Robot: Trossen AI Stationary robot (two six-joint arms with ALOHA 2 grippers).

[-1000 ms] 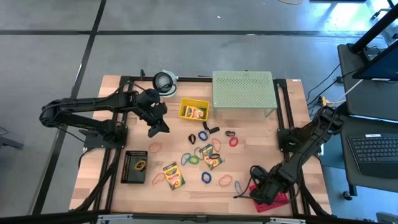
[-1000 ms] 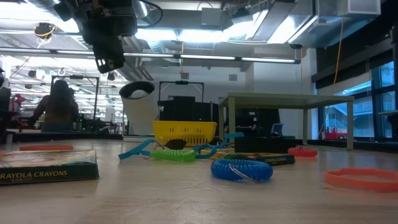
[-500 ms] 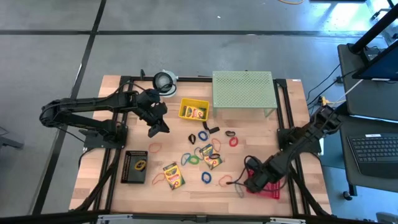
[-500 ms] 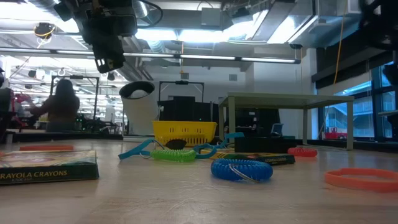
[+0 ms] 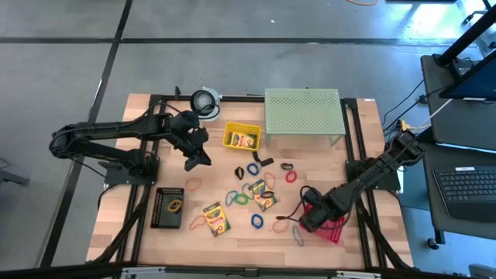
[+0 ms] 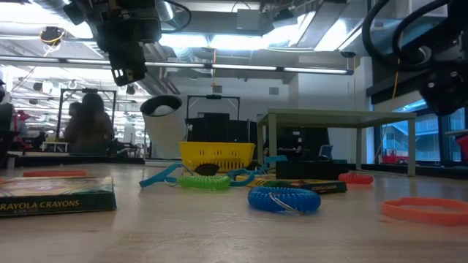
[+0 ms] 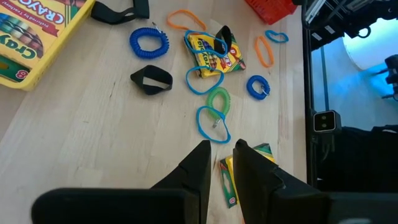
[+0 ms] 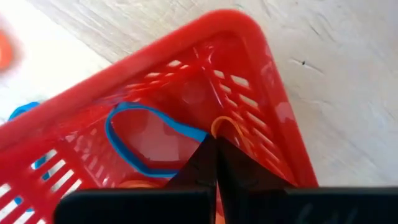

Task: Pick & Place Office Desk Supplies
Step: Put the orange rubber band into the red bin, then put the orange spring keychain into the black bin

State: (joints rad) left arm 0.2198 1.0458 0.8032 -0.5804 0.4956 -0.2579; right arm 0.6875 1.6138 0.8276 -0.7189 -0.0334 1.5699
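My right gripper (image 5: 312, 214) points down into a small red basket (image 5: 333, 231) near the table's front right, fingers shut. A blue band (image 8: 146, 140) and an orange band (image 8: 231, 127) lie in the basket. My left gripper (image 5: 195, 158) hangs above the table's left part, slightly open and holding nothing. Between the arms, crayon boxes (image 5: 216, 218) (image 5: 262, 195), coloured rubber bands (image 5: 256, 221) and black clips (image 5: 256, 169) lie flat on the wood. In the left wrist view the fingers (image 7: 221, 152) stand above a crayon box. My right gripper reaches from above into the red basket, its shut fingertips (image 8: 205, 155) close to the mesh wall (image 8: 273, 143) and the orange band. The fingers hide the spot they meet, so I cannot tell whether they pinch the mesh or only press against it.
A yellow basket (image 5: 242, 138) with a crayon box stands mid-table, a pale green perforated stand (image 5: 302, 112) to the right of it. A white roll (image 5: 205, 101) sits at the far edge, a black tray (image 5: 169, 208) at the front left. Bare wood lies along the near edge.
My right gripper has moved toward the table's left, a little away from the near edge, staying shut. The red basket has slid along with it and turned slightly.
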